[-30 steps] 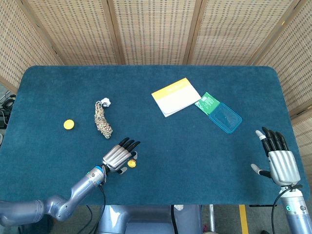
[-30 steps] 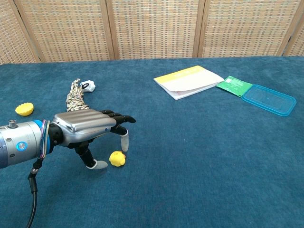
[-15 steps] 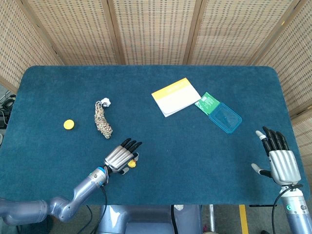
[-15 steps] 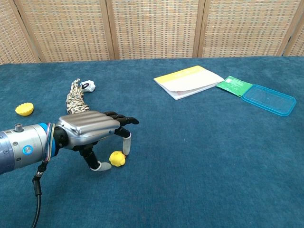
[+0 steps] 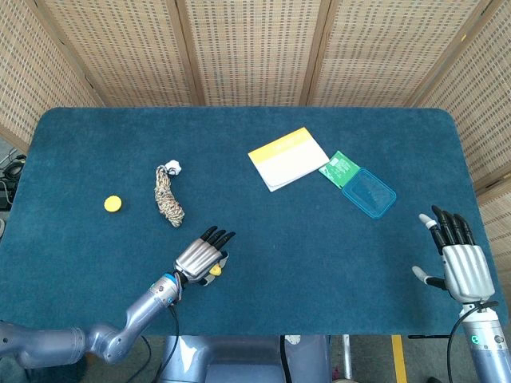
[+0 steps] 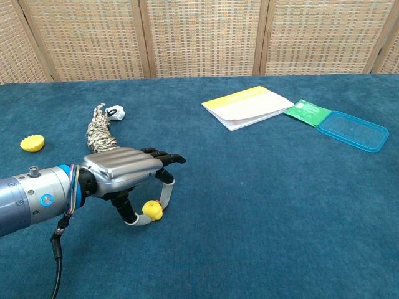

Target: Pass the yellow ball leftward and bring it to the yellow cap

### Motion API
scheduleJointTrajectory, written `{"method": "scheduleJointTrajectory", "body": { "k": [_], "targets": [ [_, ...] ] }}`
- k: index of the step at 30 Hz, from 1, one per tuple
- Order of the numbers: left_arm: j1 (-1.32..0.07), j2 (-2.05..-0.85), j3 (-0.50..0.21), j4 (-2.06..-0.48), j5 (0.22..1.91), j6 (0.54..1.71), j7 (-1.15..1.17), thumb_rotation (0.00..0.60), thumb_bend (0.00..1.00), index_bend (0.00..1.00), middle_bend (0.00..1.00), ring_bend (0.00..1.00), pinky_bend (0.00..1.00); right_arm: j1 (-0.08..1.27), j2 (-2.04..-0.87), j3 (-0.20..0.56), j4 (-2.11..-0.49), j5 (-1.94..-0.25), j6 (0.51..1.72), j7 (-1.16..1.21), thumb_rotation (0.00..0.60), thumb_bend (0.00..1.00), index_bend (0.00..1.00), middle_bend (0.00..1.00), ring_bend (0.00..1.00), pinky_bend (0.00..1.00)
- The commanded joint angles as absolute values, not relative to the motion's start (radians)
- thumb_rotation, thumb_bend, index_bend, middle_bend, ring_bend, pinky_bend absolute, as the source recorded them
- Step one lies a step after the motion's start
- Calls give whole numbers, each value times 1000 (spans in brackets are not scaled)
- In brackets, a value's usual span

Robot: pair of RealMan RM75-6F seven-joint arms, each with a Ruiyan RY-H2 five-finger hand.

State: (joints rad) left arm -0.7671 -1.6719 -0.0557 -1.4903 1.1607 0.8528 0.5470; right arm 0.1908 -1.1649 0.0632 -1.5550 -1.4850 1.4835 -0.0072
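The small yellow ball lies on the blue table near the front left, also seen from the head as the ball. My left hand is arched over it, thumb against its left side and a fingertip against its right, pinching it while it rests on the cloth. In the head view the left hand leaves most of the ball in view. The yellow cap sits far to the left, apart from the hand, and shows as the cap. My right hand is held raised and open at the front right edge.
A coiled rope with a white tag lies between the cap and the hand, the same rope. At the back right lie a yellow-and-white booklet, a green card and a blue lid.
My left hand slid slightly right and lower over the ball, and its thumb and finger closed in until they touch it. The right hand stayed still.
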Motion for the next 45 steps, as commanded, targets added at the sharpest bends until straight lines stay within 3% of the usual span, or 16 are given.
{"method": "scheduleJointTrajectory", "body": {
  "k": [1,13,19,28,45],
  "targets": [
    [-768,-1666,-56,-1496,1160,859,547,600,316,539,0,0,0,190,-1165,65,-1556,-1486,1482,-7,600,0,116,0,0,0],
    [-745,-1498,-134,-1585,1152,939,455,600,316,554,0,0,0,184,-1167,71,-1558,-1493,1475,-13,600,0,121,0,0,0],
    [-721,-1415,-176,-1550,1105,954,374,600,316,553,0,0,0,182,-1169,71,-1561,-1497,1473,-21,600,0,124,0,0,0],
    [-708,-1356,-229,-1371,979,824,162,600,316,560,0,0,0,183,-1177,71,-1563,-1500,1461,-41,600,0,124,0,0,0],
    [-733,-1453,-195,-994,926,618,45,600,333,567,0,0,0,182,-1181,87,-1554,-1479,1445,-45,600,0,133,0,0,0]
  ]
}}
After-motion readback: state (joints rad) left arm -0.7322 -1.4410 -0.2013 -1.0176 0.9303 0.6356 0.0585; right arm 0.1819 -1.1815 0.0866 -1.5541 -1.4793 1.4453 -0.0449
